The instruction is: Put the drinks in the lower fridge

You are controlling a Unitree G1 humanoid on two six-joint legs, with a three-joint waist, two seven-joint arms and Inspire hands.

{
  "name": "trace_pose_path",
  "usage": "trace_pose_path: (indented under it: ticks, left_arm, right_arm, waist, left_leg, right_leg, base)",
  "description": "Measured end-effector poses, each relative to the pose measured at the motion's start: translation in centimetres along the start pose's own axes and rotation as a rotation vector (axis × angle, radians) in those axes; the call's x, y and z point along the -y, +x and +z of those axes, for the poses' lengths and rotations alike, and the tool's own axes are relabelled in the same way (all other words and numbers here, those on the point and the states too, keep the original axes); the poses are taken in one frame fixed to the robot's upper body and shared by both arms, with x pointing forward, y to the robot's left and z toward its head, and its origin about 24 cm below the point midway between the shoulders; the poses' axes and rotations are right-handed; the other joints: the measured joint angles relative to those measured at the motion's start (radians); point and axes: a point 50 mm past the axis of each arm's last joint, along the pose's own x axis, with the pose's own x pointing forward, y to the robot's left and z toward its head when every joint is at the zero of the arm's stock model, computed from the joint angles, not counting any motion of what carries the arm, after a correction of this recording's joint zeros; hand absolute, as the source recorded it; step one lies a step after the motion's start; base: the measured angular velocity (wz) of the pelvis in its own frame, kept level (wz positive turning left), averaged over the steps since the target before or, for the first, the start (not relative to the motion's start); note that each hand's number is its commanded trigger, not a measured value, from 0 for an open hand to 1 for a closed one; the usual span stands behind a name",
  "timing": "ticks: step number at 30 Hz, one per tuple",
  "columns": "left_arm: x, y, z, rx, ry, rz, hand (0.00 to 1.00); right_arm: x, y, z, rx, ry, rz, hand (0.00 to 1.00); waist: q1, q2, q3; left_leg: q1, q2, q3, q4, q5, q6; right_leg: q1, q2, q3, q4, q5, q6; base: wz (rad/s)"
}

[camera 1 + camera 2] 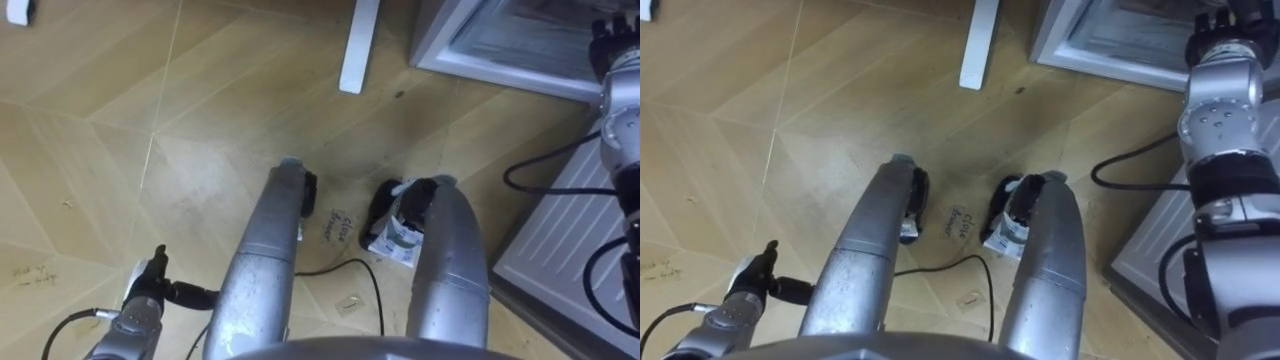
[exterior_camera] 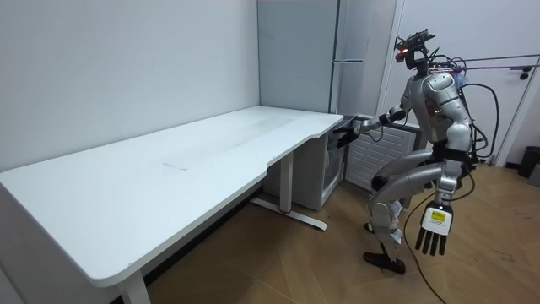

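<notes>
**Bent-kneed at the lower fridge, right arm held out forward**

Lower fridge (image 1: pixel 500 40) in the upper right of the left eye view: white frame, pale inside, low on the wooden floor (image 1: pixel 150 120). Cannot tell from these views where the drinks are.

Right robot hand (image 1: pixel 612 35) at the far upper right edge, just past the near corner of that frame. Dark fingers too close to the border to tell whether spread or curled, or whether anything lies in them. In the room view, held out toward the room view's left, level with the worktop's edge and just above a low white cabinet.

Left robot hand (image 2: pixel 434 230) low in the right half of the room view, hanging beside the knee. Fingers straight and pointing down, nothing held.

Ribbed white panel (image 1: pixel 565 235) along the lower right of the left eye view, just beside the right leg. White worktop (image 2: pixel 169 169) across the left and centre of the room view, one white leg (image 1: pixel 358 45) of it at the top centre of the left eye view. Tall grey fridge (image 2: pixel 337 51) at the top centre of the room view, behind the outstretched arm. Knees bent, feet on the floor close before the fridge
</notes>
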Motion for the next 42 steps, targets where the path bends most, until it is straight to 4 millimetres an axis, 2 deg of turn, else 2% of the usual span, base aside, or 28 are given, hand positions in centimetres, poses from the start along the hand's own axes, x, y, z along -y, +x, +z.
trace_pose_path:
  ticks: [11, 18, 23, 28, 29, 31, 35, 38, 40, 41, 42]
  left_arm:
    - [0.2, -0.4, -0.3, 0.016, -0.009, 0.018, 0.0]
    - [0.3, -0.6, -0.7, 0.002, -0.026, 0.014, 0.0]
    - [-0.1, -0.6, -1.5, -0.02, -0.016, 0.02, 0.0]
    - [-0.5, -0.5, -2.5, -0.069, -0.016, 0.009, 0.0]
    - [-0.5, -0.4, -2.6, -0.078, -0.017, 0.008, 0.0]
    - [-0.9, -0.1, -2.4, -0.1, -0.03, 0.021, 0.0]
    - [-1.5, 0.5, -1.5, -0.101, -0.06, 0.05, 0.0]
    - [-1.4, 0.5, -1.4, -0.098, -0.096, 0.056, 0.0]
    - [-0.2, 0.4, -1.6, -0.101, -0.137, 0.037, 0.0]
    - [0.2, 0.3, -1.7, -0.103, -0.153, 0.032, 0.0]
    - [0.6, 0.2, -1.9, -0.105, -0.168, 0.026, 0.0]
  right_arm:
    - [1.7, 0.5, -0.1, -0.012, -0.022, -0.026, 0.0]
    - [3.8, 0.8, -0.6, -0.06, -0.06, -0.007, 0.0]
    - [7.7, 0.6, -0.9, -0.096, -0.114, -0.042, 0.0]
    - [12.3, -0.4, -1.6, -0.159, -0.201, -0.086, 0.0]
    - [13.0, -0.6, -1.7, -0.169, -0.207, -0.097, 0.0]
    - [15.5, -1.7, -2.3, -0.205, -0.221, -0.13, 0.0]
    - [18.2, -3.2, -3.4, -0.265, -0.28, -0.137, 0.0]
    - [20.9, -5.3, -5.1, -0.333, -0.281, -0.167, 0.0]
    - [23.5, -7.2, -5.5, -0.373, -0.295, -0.217, 0.0]
    - [24.2, -7.8, -5.7, -0.384, -0.299, -0.233, 0.0]
    - [25.3, -8.8, -6.0, -0.411, -0.314, -0.25, 0.0]
  waist:
    - [0.005, 0.0, 0.0004]
    - [0.007, 0.002, 0.001]
    - [0.021, 0.014, 0.004]
    - [0.031, 0.022, 0.0056]
    - [0.03, 0.022, 0.006]
    - [0.022, 0.025, 0.0059]
    - [0.001, 0.028, 0.0047]
    - [-0.028, 0.033, 0.001]
    - [-0.042, 0.043, -0.0087]
    - [-0.046, 0.045, -0.0108]
    - [-0.052, 0.048, -0.0162]
  left_leg:
    - [0.032, 0.001, -0.021, -0.022, 0.0, 0.001]
    - [0.141, 0.004, -0.023, -0.107, 0.005, -0.002]
    - [0.262, 0.023, -0.04, -0.198, 0.018, -0.011]
    - [0.406, 0.042, -0.042, -0.308, 0.028, 0.001]
    - [0.426, 0.042, -0.042, -0.322, 0.029, 0.002]
    - [0.503, 0.043, -0.043, -0.375, 0.032, 0.003]
    - [0.595, 0.049, -0.043, -0.44, 0.034, 0.007]
    - [0.698, 0.058, -0.035, -0.516, 0.039, 0.014]
    - [0.788, 0.061, -0.015, -0.587, 0.046, 0.024]
    - [0.814, 0.06, -0.009, -0.609, 0.049, 0.027]
    - [0.857, 0.061, 0.006, -0.645, 0.056, 0.034]
  right_leg:
    - [0.056, -0.002, -0.032, -0.039, 0.001, 0.005]
    - [0.164, 0.005, -0.045, -0.117, 0.005, 0.013]
    - [0.299, 0.033, -0.074, -0.222, 0.02, 0.028]
    - [0.452, 0.055, -0.099, -0.345, 0.041, 0.029]
    - [0.474, 0.055, -0.103, -0.358, 0.041, 0.03]
    - [0.556, 0.058, -0.115, -0.409, 0.037, 0.041]
    - [0.651, 0.081, -0.118, -0.484, 0.044, 0.058]
    - [0.755, 0.103, -0.118, -0.575, 0.06, 0.075]
    - [0.837, 0.11, -0.111, -0.645, 0.076, 0.091]
    - [0.858, 0.111, -0.11, -0.663, 0.08, 0.095]
    - [0.894, 0.111, -0.105, -0.692, 0.085, 0.102]
  base:
    - [0.02]
    - [0.01]
    - [0.01]
    - [-0.01]
    - [0.12]
    - [0.15]
    - [0.0]
    - [-0.06]
    - [-0.16]
    - [-0.18]
    - [-0.22]
